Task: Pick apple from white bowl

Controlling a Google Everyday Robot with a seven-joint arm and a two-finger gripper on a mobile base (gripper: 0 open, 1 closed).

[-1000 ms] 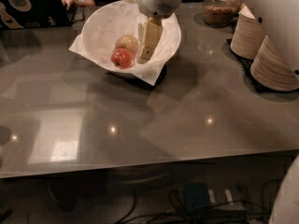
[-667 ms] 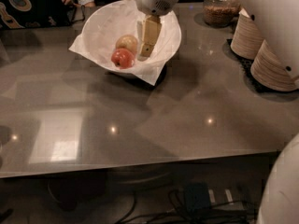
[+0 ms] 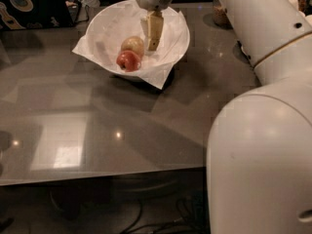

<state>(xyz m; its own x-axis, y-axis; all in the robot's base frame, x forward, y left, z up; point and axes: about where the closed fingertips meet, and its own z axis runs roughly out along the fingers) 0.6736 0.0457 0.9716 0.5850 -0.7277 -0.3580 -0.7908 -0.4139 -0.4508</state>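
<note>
apple (image 3: 128, 61): red, in bowl (image 3: 184, 38) on desk (image 3: 97, 130), touching pale fruit (image 3: 133, 45) | gripper (image 3: 152, 47): beside pale fruit, grip unclear | handling: likely firm, smooth, light; pinch across middle

Glossy grey surface (image 3: 122, 145) with light reflections. The paper-lined white bowl (image 3: 105, 30) rests at its far middle, and a dark stickered object (image 3: 29, 6) stands far left. The gripper (image 3: 152, 45) hangs inside the bowl.
</note>
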